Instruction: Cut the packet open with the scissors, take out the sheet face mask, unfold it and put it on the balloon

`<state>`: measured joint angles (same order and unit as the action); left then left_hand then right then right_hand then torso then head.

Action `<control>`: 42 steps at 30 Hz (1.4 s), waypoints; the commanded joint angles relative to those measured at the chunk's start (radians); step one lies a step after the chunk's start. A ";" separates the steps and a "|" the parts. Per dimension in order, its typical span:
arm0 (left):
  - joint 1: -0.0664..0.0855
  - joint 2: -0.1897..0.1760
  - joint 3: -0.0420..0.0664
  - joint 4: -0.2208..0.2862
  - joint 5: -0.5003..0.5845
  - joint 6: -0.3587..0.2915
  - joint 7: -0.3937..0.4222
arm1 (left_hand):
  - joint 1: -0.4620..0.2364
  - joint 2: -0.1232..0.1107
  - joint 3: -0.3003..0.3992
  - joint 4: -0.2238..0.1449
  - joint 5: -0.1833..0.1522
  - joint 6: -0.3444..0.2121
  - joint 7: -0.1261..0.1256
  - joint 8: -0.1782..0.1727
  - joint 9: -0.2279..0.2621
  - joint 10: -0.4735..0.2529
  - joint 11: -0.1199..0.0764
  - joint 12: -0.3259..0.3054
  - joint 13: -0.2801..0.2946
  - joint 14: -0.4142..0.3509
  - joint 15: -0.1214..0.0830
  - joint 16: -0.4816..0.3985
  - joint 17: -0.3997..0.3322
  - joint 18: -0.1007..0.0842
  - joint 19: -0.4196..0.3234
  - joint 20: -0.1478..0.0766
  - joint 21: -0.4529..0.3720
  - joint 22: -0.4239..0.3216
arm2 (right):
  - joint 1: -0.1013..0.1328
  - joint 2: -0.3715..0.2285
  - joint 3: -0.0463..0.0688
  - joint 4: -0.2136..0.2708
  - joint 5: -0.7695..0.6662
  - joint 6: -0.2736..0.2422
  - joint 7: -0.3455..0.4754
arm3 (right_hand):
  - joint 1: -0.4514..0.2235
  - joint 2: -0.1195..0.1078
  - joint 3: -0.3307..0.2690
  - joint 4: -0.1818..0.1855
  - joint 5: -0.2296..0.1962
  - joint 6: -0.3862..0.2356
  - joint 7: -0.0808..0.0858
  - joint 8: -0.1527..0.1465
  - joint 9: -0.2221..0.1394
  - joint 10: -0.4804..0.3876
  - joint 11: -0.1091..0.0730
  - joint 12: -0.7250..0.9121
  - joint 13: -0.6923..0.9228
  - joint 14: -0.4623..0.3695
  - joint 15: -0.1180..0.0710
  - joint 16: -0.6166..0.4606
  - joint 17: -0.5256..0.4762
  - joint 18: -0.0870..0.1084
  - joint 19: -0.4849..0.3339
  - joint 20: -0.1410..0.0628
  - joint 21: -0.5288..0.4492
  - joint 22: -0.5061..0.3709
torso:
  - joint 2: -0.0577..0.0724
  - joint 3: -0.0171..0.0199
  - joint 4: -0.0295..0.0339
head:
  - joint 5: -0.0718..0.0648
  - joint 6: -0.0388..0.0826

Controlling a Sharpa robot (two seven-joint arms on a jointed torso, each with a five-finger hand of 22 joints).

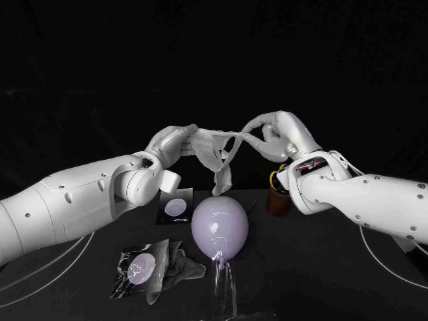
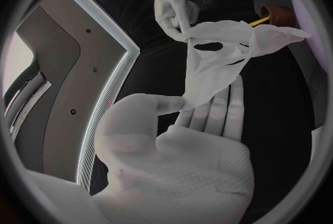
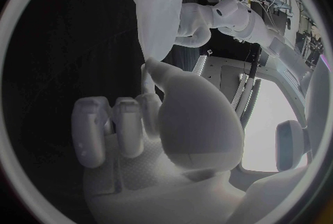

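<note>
On the left, the cut packet (image 1: 142, 267) lies on the black surface (image 1: 320, 281). Above it, the left robot hand (image 1: 172, 144) pinches one edge of the sheet mask (image 1: 217, 150) between the thumb and a finger. The sheet mask hangs in the air between both hands, directly over the lilac balloon (image 1: 221, 227) and apart from it, and its lower part droops in a narrow fold. The right robot hand (image 1: 272, 134) grasps the opposite edge. I judge the mask to be thin, very limp and easy to tear, so it is better to take it at the outer rim, away from the eye and mouth holes. The balloon looks light and may shift under a push. How far the mask is unfolded is difficult to see. The brown object (image 1: 277, 200) beside the right arm, which perhaps holds the scissors, is partly hidden.
</note>
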<state>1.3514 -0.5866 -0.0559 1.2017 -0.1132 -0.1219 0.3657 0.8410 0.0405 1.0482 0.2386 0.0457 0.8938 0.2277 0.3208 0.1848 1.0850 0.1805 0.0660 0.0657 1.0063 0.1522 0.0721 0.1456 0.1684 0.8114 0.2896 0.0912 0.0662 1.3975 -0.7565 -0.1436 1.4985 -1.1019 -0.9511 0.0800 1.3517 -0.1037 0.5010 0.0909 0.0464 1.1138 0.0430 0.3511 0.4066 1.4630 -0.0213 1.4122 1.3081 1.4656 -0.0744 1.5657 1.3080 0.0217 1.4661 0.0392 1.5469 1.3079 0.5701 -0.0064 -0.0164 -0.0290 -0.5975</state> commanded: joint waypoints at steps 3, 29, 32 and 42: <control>0.020 0.007 0.002 -0.018 -0.056 0.034 -0.018 | 0.016 -0.003 -0.008 0.003 0.003 0.008 0.005 0.000 0.001 0.008 -0.002 0.001 -0.001 0.005 -0.003 0.004 0.002 0.012 0.009 0.000 0.003 0.000 | 0.012 0.009 0.003 -0.024 0.160 -0.025 0.109 | 0.009 -0.001 0.002 -0.005 0.002 0.002 0.005 0.004 0.006 0.077 -0.005 0.001 0.190 0.105 -0.004 0.005 0.263 -0.016 0.093 -0.004 0.002 0.256 | -0.001 -0.0001 0.0006 | 0.001 0.001; 0.101 0.044 0.001 -0.132 -0.181 0.187 -0.073 | 0.046 -0.009 -0.018 0.020 0.003 0.008 0.005 -0.003 0.002 0.007 -0.001 -0.001 -0.001 0.004 -0.002 0.003 0.001 0.011 0.005 0.000 0.002 0.000 | 0.059 0.079 0.004 -0.165 0.469 0.240 0.259 | 0.011 -0.001 0.004 -0.011 0.002 -0.004 0.007 0.006 0.008 0.075 -0.003 -0.008 0.187 0.105 -0.002 0.005 0.263 -0.012 0.084 -0.004 -0.013 0.251 | -0.001 0.0004 -0.0001 | -0.003 0.014; 0.110 0.047 0.001 -0.138 -0.187 0.202 -0.078 | 0.049 -0.010 -0.018 0.022 0.003 0.008 0.005 -0.003 0.003 0.007 -0.001 -0.001 -0.001 0.004 -0.002 0.002 0.001 0.011 0.006 0.000 0.002 0.000 | 0.062 0.085 0.004 -0.174 0.494 0.266 0.265 | 0.011 0.000 0.005 -0.011 0.002 -0.005 0.008 0.006 0.008 0.076 -0.003 -0.007 0.187 0.105 -0.002 0.005 0.263 -0.012 0.083 -0.004 -0.015 0.250 | -0.001 0.0001 0.0004 | -0.003 0.013; 0.142 0.048 0.001 -0.151 -0.213 0.237 -0.086 | 0.057 -0.012 -0.021 0.025 0.003 0.009 0.005 -0.003 0.003 0.007 -0.001 -0.001 -0.001 0.003 -0.002 0.002 0.001 0.012 0.015 0.000 0.004 0.001 | 0.075 0.097 0.004 -0.213 0.569 0.369 0.277 | 0.012 0.000 0.005 -0.013 0.002 -0.007 0.008 0.006 0.008 0.075 -0.002 -0.009 0.186 0.105 -0.002 0.005 0.263 -0.011 0.080 -0.004 -0.020 0.248 | 0.000 -0.0001 -0.0011 | -0.005 0.016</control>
<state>1.4858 -0.5415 -0.0569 1.0538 -0.3020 0.0701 0.2814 0.8873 0.0262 1.0274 0.2594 0.0457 0.8932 0.2271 0.3208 0.1865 1.0849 0.1806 0.0660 0.0657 1.0063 0.1526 0.0721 0.1458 0.1686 0.8185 0.2895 0.0912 0.0663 1.4697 -0.6615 -0.1404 1.2888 -0.5812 -0.6652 0.3317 1.3528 -0.1027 0.5065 0.0852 0.0419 1.1047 0.0524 0.3559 0.4130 1.4630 -0.0212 1.4046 1.3081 1.4661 -0.0748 1.5673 1.3073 0.0217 1.4638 0.0412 1.5333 1.3073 0.5695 -0.0058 -0.0161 -0.0338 -0.5812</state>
